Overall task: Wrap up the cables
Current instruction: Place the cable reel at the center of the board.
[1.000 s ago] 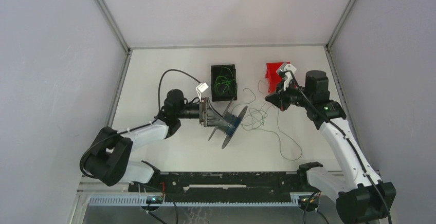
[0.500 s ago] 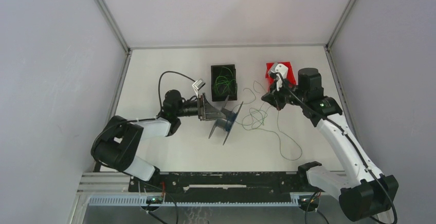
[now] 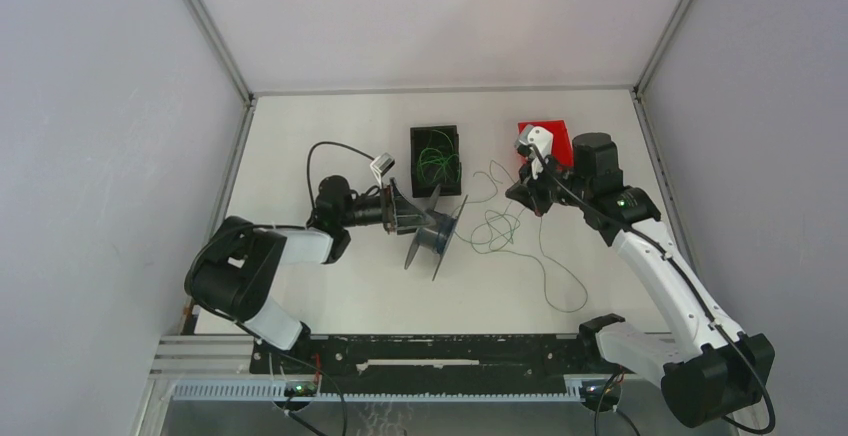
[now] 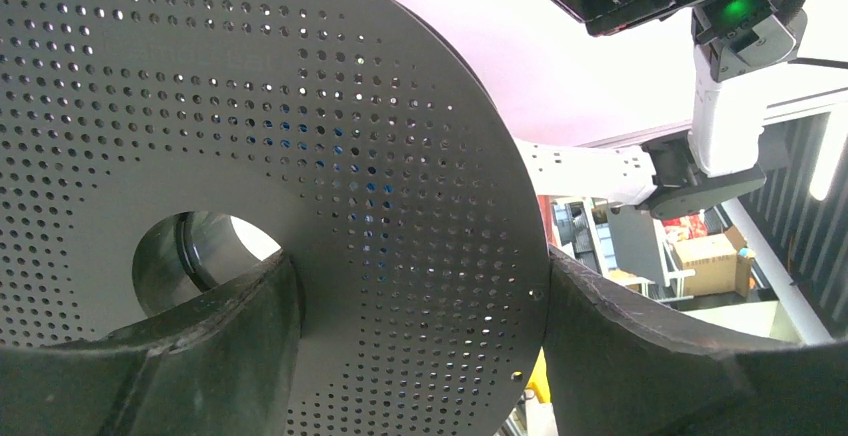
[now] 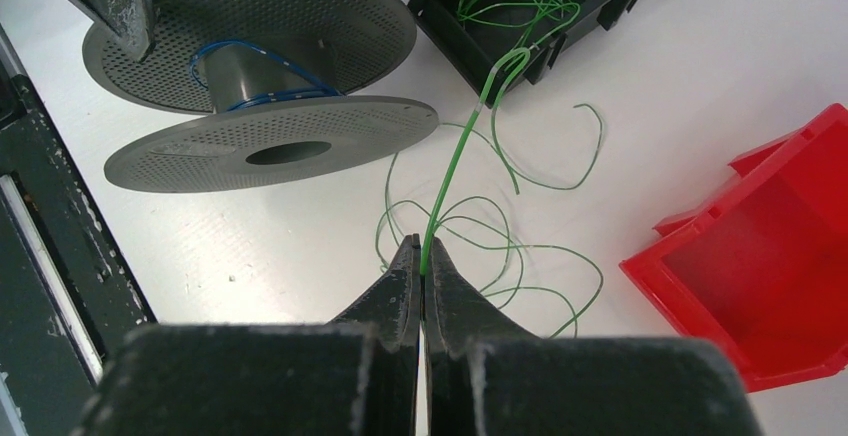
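While my left tool (image 3: 405, 216) stands wide and clamps one flange of the spool (image 3: 437, 236), holding it tilted above the worktop (image 3: 400, 301) in the overhead view, my right tool (image 3: 527, 196) is pinched shut on the green cable (image 3: 497, 224). Its loose loops lie on the worktop between the spool and the red bin (image 3: 558, 136), with more strands in the black bin (image 3: 436, 159) and one long tail trailing toward the near edge. From up here I judge tangling the main risk: the loops cross each other, and a pull toward the spool could draw them into a knot or drag strands out of the black bin. Through the left wrist camera the perforated flange fills nearly everything, seated between my two fingers (image 4: 640, 356), and only a sliver of green shows at the top. My grip is on the flange alone, so a sideways tug from the cable might twist the spool in my hold. Through the right wrist camera the jaws meet on a single green strand that runs from the tips toward the black bin and curls into a hook at its edge. A blue wire (image 5: 262, 61) sits on the hub, but no green. That hook could catch on the bin wall, so thin a strand could slip from my closed tips under tension, and unanchored first turns may slide off the hub.
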{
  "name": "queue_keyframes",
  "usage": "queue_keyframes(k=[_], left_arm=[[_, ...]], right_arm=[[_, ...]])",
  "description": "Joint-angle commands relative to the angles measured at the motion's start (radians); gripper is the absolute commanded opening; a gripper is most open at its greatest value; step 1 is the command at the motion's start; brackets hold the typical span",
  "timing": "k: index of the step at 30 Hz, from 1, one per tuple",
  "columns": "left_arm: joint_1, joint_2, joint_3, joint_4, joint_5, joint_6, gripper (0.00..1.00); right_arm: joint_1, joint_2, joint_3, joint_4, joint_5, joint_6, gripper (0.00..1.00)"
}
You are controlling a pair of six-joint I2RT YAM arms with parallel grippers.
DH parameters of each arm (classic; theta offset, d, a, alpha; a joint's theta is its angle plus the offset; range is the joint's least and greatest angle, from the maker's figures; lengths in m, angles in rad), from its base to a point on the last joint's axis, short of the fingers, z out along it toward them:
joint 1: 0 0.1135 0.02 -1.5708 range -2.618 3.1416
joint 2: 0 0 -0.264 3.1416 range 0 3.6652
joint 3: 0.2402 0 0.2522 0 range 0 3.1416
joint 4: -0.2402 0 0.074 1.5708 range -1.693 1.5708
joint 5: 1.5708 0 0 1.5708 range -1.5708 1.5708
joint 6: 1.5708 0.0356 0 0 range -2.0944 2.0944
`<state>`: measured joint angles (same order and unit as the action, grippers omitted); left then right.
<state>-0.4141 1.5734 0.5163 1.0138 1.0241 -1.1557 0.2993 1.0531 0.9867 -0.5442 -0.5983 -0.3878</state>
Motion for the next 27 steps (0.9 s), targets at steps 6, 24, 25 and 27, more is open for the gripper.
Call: queue_keyframes(k=[6,24,25,27], left_arm=[[0.022,0.006,0.002,-0.009,0.023,0.049,0.46],[0.045,-0.040,0.054,-0.304,0.031,0.236,0.78],[0.047,-0.044,0.059,-0.322,0.030,0.248,0.80],[0.052,-0.052,0.066,-0.353,0.031,0.267,0.83]], right_arm=[[0.010,-0.007,0.046,0.021,0.018,-0.033,0.00],[0.028,0.007,0.056,0.015,0.020,-0.037,0.00],[0.030,0.007,0.056,0.014,0.020,-0.037,0.00],[0.033,0.008,0.058,0.011,0.020,-0.039,0.00]])
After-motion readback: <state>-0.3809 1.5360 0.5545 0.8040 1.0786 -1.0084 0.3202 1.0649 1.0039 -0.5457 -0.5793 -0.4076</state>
